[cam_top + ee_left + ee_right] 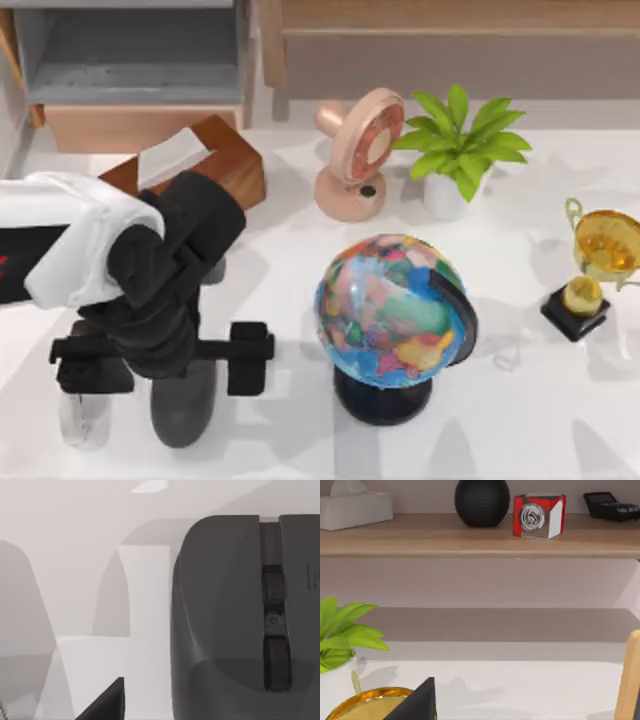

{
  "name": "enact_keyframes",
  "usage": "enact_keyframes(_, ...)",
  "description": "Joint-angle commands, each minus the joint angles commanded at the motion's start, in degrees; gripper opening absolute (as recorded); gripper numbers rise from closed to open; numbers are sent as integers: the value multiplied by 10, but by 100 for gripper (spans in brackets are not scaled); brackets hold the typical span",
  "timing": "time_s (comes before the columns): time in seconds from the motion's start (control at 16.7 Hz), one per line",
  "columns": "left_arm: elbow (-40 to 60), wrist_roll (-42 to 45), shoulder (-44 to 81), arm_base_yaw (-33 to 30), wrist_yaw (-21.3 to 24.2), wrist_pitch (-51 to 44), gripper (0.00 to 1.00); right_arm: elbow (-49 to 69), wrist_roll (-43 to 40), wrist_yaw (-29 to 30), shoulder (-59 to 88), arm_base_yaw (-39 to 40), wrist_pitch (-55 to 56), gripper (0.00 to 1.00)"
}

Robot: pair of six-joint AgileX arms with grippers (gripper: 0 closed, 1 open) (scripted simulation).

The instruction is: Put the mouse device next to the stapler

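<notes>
My left gripper [170, 358] hangs low over the front left of the white table [520, 420], its two black fingers [250, 357] spread wide apart and pinching nothing. Directly under it lies the dark grey computer mouse with a scroll wheel down its middle [185, 410] [225, 620], resting on the table between the open fingers and well to the left of the multicoloured globe on a black stand [390, 310]. A pale, translucent white boxy object [83, 418] [145, 605] sits just beside the mouse on its left; I cannot tell what it is. Behind my arm stands a brown wooden tissue box [215, 160]. My right arm is parked near the gold trophy [603, 250].
</notes>
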Motion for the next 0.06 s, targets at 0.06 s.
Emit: enact_keyframes(0.06,0,0,0,0,0,0,100,0,0,0,0,0,0,100)
